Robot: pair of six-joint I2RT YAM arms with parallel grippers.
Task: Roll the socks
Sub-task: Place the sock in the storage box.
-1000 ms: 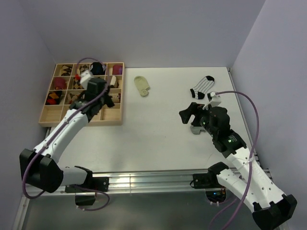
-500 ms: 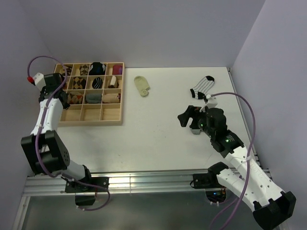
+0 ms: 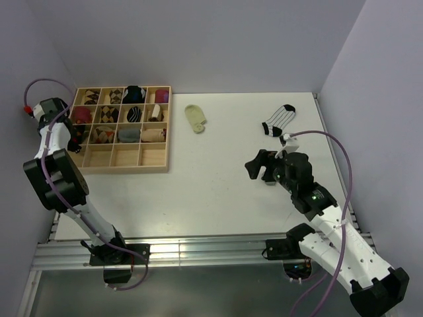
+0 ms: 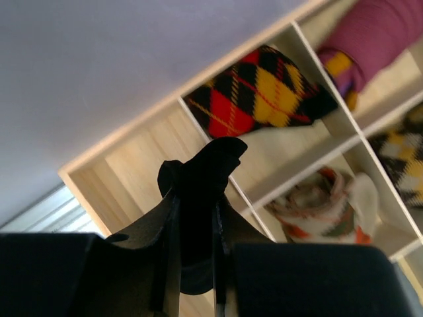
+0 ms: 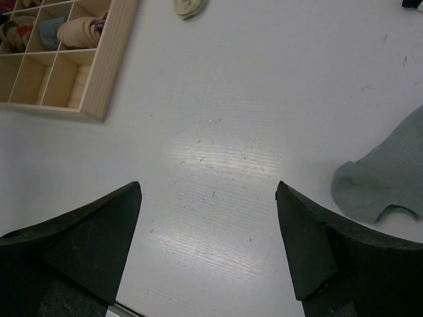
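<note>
Grey sock (image 5: 386, 175) lies on the bench (image 5: 225, 119) just right of the wide-open right jaws, nearest that arm; left jaws sit nearly together by the tray (image 3: 112, 169), and I cannot tell whether they hold anything

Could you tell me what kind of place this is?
Probably a robotics lab test cell: two robot arms bolted to an aluminium rail, a white table boxed by plain walls, and a wooden tray of rolled socks.
</note>
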